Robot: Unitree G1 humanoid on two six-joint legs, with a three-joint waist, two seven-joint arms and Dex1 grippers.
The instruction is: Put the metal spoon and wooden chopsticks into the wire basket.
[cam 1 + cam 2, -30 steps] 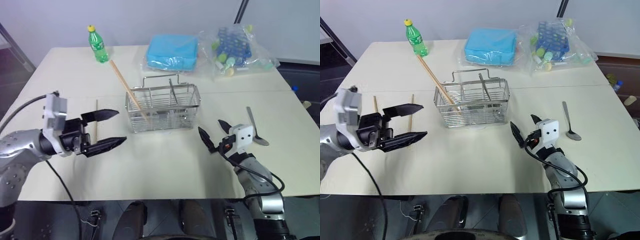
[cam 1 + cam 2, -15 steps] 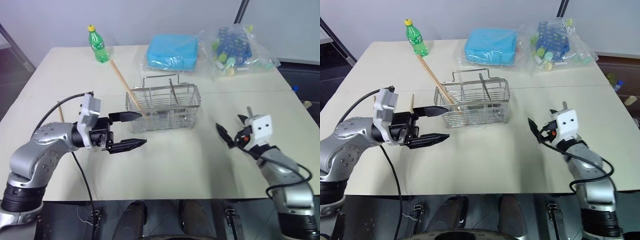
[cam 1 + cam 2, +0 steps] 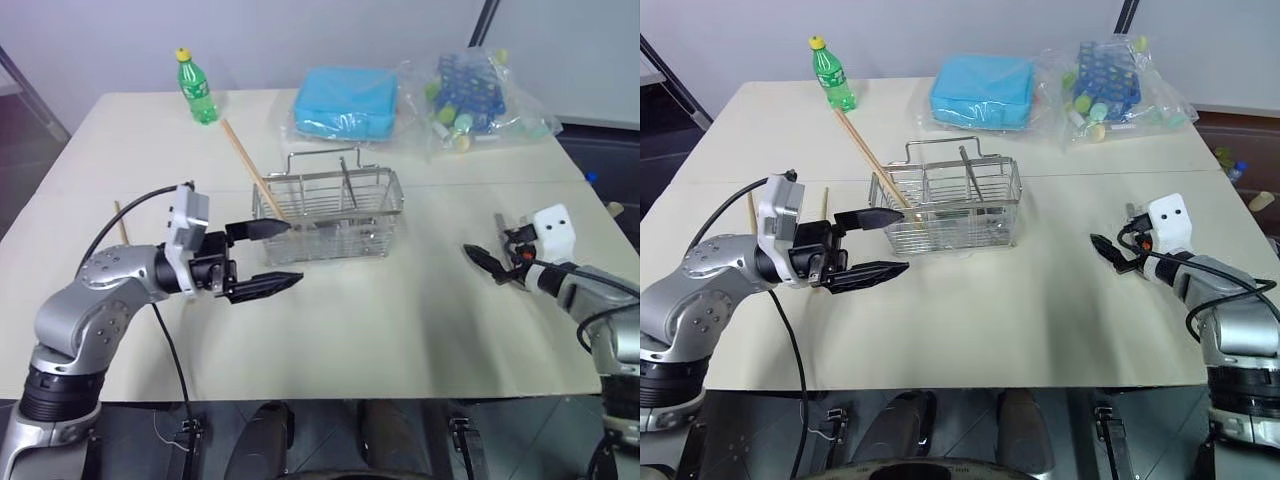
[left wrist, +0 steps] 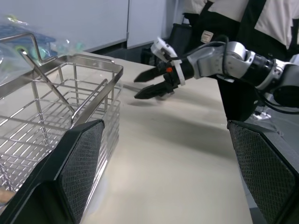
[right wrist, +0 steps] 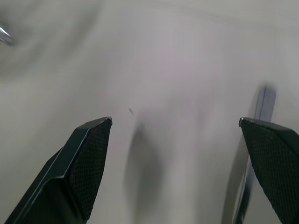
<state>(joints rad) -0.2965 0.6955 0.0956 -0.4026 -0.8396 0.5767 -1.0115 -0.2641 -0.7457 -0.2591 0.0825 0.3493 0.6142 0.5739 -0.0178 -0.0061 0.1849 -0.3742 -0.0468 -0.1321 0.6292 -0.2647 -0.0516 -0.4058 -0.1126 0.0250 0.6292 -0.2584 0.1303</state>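
Table [image 3: 970, 330]: wide, cream-coloured, with a seam running left to right across its middle.
Wire basket [image 3: 950, 205]: stands near the centre.
Green bottle [image 3: 828, 75]: upright at the far left.
Blue bundle [image 3: 982, 92]: far centre.
Plastic bag [image 3: 1120, 90]: far right, holding a blue rack.
Wooden chopsticks [image 3: 120, 222]: one lies flat near the left edge.

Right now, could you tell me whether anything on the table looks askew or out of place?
One wooden chopstick leans steeply out of the wire basket, jutting well past its rim toward the green bottle, while two more wooden chopsticks lie on the table to the basket's left.
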